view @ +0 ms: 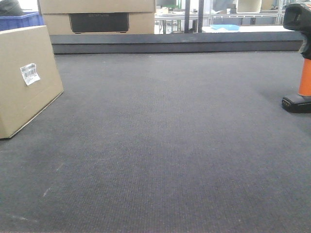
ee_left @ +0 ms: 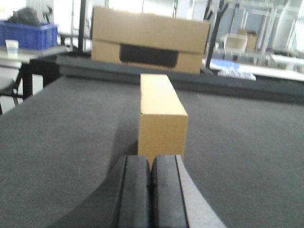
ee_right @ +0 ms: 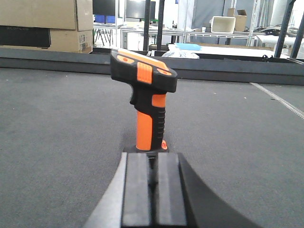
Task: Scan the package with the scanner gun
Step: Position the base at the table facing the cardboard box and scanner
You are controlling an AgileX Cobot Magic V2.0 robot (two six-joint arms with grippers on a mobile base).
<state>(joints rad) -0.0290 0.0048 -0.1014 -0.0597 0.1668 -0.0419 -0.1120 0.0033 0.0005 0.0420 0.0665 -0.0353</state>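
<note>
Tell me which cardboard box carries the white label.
The plain tan cardboard box on the mat; the wider carton behind shows a dark panel instead.

The front view's left edge cropped the package (view: pixel 26 82), its right edge the scanner gun (view: pixel 305 73); the label (view: pixel 30 74) print was too small to read. The right gripper (ee_right: pixel 152 159) hid part of the gun's base

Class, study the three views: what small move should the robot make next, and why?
Probably open the right fingers. They look shut, while the scanner stands upright just ahead of them, ungrasped, and its orange handle is wider than the slit between them.
</note>
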